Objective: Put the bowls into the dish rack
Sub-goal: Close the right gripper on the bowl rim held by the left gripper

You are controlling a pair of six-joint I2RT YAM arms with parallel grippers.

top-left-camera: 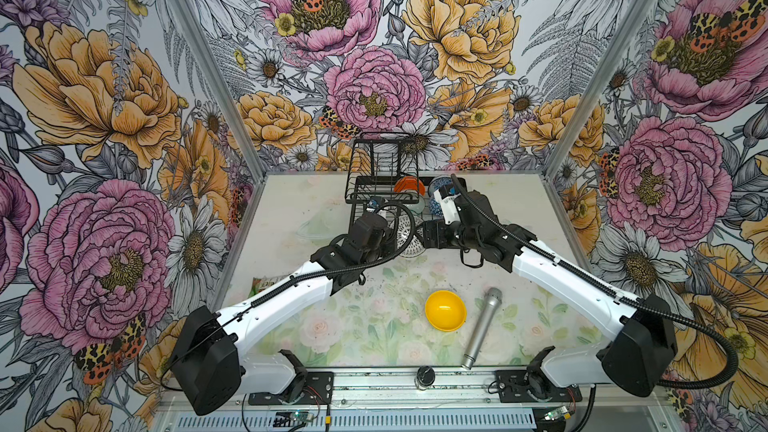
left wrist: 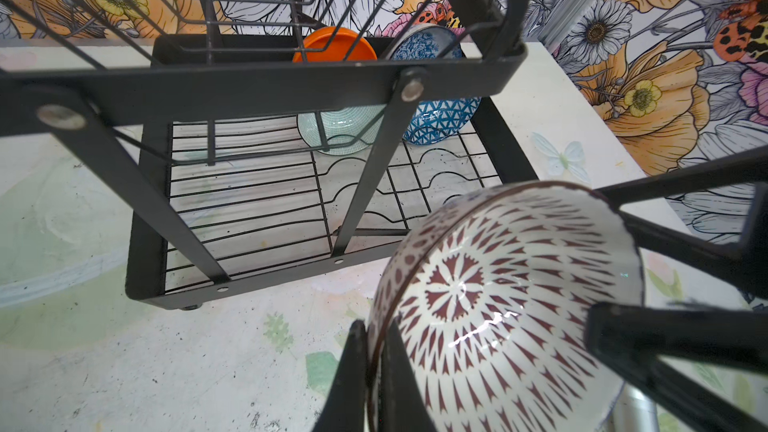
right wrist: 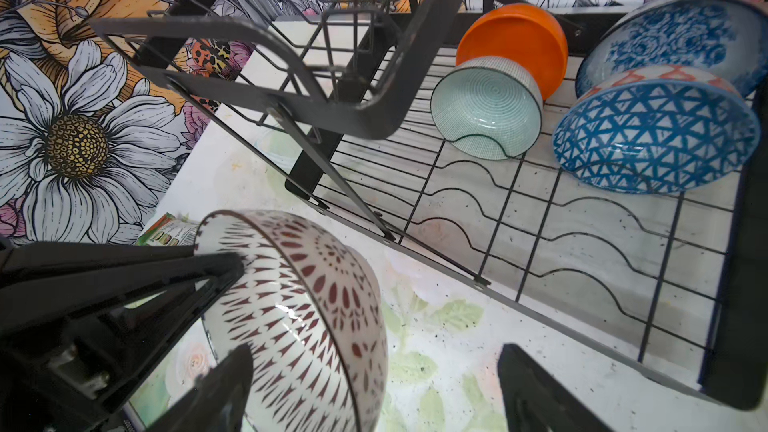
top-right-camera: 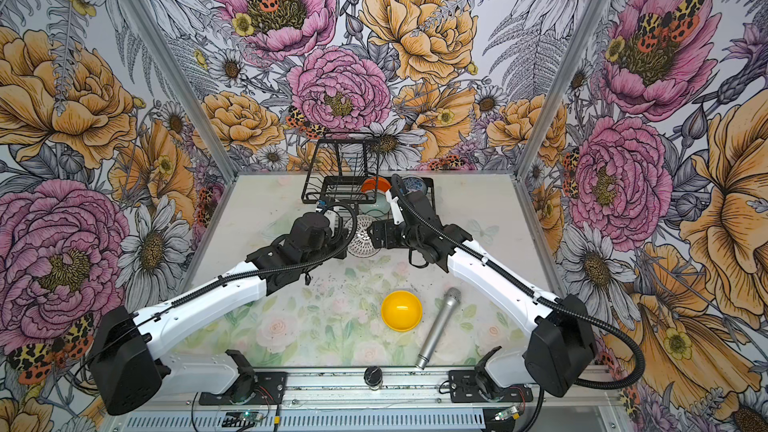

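Note:
A white bowl with a dark red pattern [left wrist: 490, 305] [right wrist: 299, 309] hangs on edge just in front of the dish rack [left wrist: 137, 243] [right wrist: 374, 110] [top-left-camera: 374, 151]. My left gripper [left wrist: 374, 330] is shut on its rim. My right gripper [right wrist: 374, 351] is open and straddles the bowl's wall, one finger inside, one well outside. In the rack stand an orange bowl [right wrist: 515, 43], a pale teal bowl [right wrist: 486, 114], a blue floral bowl [right wrist: 673, 35] and a blue geometric bowl [right wrist: 656, 135]. A yellow bowl [top-left-camera: 444, 310] [top-right-camera: 401, 311] stands upright on the near table.
A silver microphone [top-left-camera: 482, 326] lies right of the yellow bowl. A small black-topped jar [top-left-camera: 424, 376] stands on the front rail. A green packet [top-left-camera: 266, 282] lies under the left arm. The rack's raised upper tier [top-left-camera: 384, 160] overhangs its left half.

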